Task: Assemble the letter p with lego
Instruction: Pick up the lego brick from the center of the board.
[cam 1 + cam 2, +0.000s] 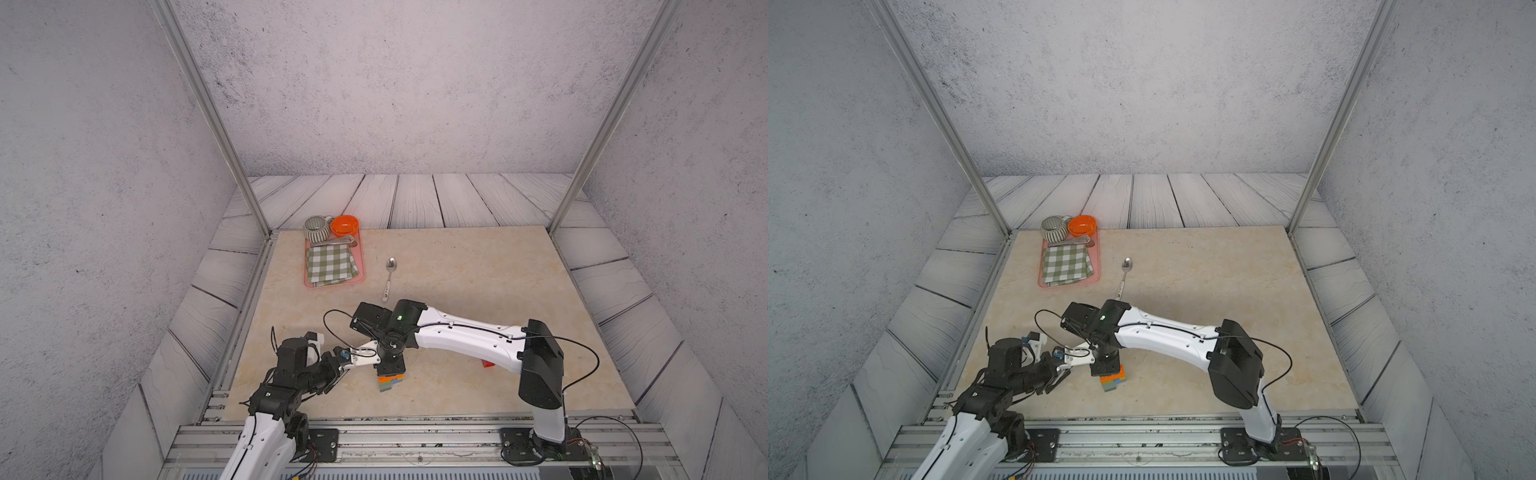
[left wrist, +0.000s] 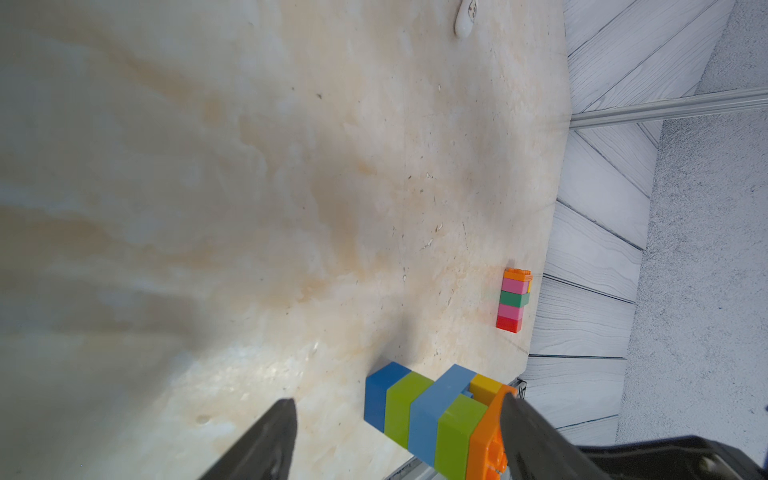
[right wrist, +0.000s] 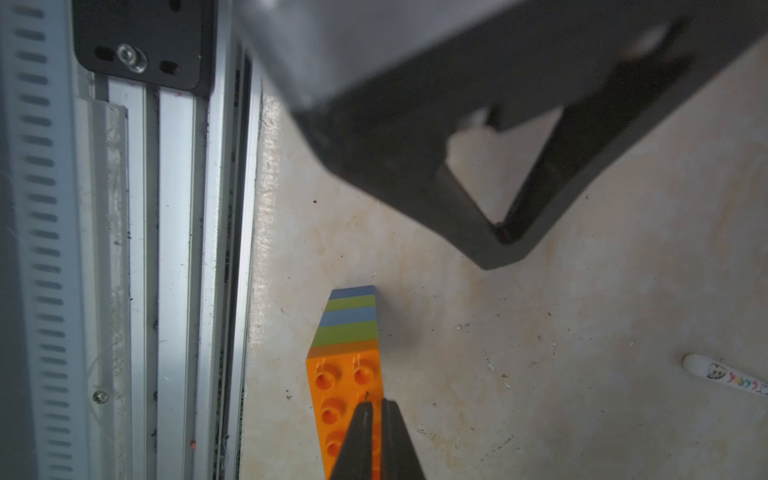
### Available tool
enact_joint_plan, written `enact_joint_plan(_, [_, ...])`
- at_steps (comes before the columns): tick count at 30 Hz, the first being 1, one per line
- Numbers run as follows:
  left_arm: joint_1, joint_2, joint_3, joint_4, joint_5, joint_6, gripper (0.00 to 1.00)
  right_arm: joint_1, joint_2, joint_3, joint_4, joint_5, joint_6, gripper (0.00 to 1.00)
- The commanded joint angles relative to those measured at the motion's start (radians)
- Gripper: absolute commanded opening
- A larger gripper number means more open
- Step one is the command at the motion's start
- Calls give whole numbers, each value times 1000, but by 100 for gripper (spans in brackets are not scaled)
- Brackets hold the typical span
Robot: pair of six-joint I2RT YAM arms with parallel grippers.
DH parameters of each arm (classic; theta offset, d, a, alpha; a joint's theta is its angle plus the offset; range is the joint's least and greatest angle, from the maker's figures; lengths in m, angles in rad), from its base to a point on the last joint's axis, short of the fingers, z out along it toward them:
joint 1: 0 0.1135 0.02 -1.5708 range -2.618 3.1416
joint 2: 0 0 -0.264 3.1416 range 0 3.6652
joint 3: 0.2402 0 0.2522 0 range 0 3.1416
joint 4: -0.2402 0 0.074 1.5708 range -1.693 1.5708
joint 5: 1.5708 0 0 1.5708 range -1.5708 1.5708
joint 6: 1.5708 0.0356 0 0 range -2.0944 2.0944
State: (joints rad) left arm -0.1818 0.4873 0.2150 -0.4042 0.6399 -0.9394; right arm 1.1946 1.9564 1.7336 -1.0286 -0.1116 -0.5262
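Observation:
A lego stack (image 1: 390, 381) (image 1: 1113, 379) stands near the table's front edge, its orange studded brick (image 3: 345, 390) topping lime and blue layers (image 2: 419, 411). My right gripper (image 3: 376, 405) points straight down over that orange brick, shut, with nothing between its tips. From the left, my left gripper (image 2: 399, 409) stands open around the stack. One of its fingers (image 2: 523, 424) is against the orange brick, the other finger (image 2: 278, 424) well apart. A second lego stack (image 2: 513, 299) of orange, pink, green, pink and red stands further right, mostly hidden behind the right arm in a top view (image 1: 488, 365).
A metal spoon (image 1: 390, 276) (image 1: 1124, 276) lies behind the arms. At the back left a pink tray (image 1: 361, 274) holds a checked cloth (image 1: 330, 264), a striped mug (image 1: 316, 228) and an orange bowl (image 1: 345, 225). An aluminium rail (image 3: 174, 249) borders the front edge beside the stack.

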Motion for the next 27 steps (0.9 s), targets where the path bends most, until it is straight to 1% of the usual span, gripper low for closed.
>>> enact_joint_plan(1, [-5, -20, -1, -13, -18, 14, 81, -2, 17, -27, -1, -28, 12, 10])
enact_joint_plan(6, [-5, -43, -6, -17, -33, 4, 80, 1, 29, -48, 10, -42, 18, 8])
enact_joint_plan(13, [-5, -41, -3, -19, -38, 3, 79, 14, 81, -62, 9, -21, 29, 5])
enact_joint_plan(15, [-4, -41, -3, -18, -40, 3, 79, 19, 88, -68, 7, -13, 29, 3])
enact_joint_plan(20, [-4, -41, -3, -19, -41, 4, 79, 20, 68, -78, -3, -2, 30, 2])
enact_joint_plan(21, [-4, -41, -3, -19, -41, 3, 79, 21, 52, -78, 1, -2, 31, 5])
enact_joint_plan(24, [-4, -41, -2, -19, -44, 4, 79, 19, -8, -60, 10, 13, 36, 19])
enact_joint_plan(26, [-4, -40, -2, -19, -44, 5, 79, 20, -43, -37, 16, 34, 35, 32])
enact_joint_plan(27, [-4, -40, -2, -20, -44, 5, 79, 18, -55, -30, 16, 40, 31, 36])
